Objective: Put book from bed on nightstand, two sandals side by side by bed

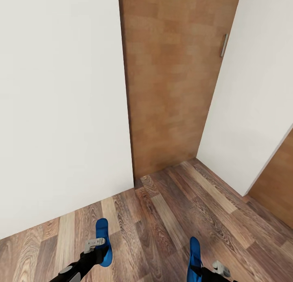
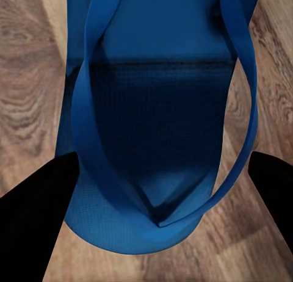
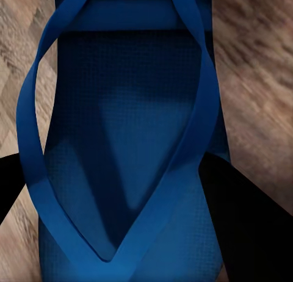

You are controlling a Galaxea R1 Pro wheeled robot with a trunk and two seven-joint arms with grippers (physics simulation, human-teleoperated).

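Observation:
Both blue sandals are held above the wood-plank floor point(image 1: 171, 217) at the bottom of the head view. My left gripper point(image 1: 99, 249) is shut on one sandal point(image 1: 102, 232), whose heel points toward the wall. In the left wrist view that sandal point(image 2: 159, 111) sits between the black fingers point(image 2: 30, 215). My right gripper point(image 1: 204, 269) is shut on the other sandal point(image 1: 194, 249); in the right wrist view this sandal point(image 3: 128, 129) lies with its straps up between the fingers point(image 3: 244, 227). The book, the bed and the nightstand are out of view.
A white wall point(image 1: 61, 111) stands close ahead on the left. A brown wooden door point(image 1: 175, 78) with a metal handle point(image 1: 223, 45) fills the corner ahead. Another white wall point(image 1: 256, 90) and a second brown door point(image 1: 276, 188) close the right side.

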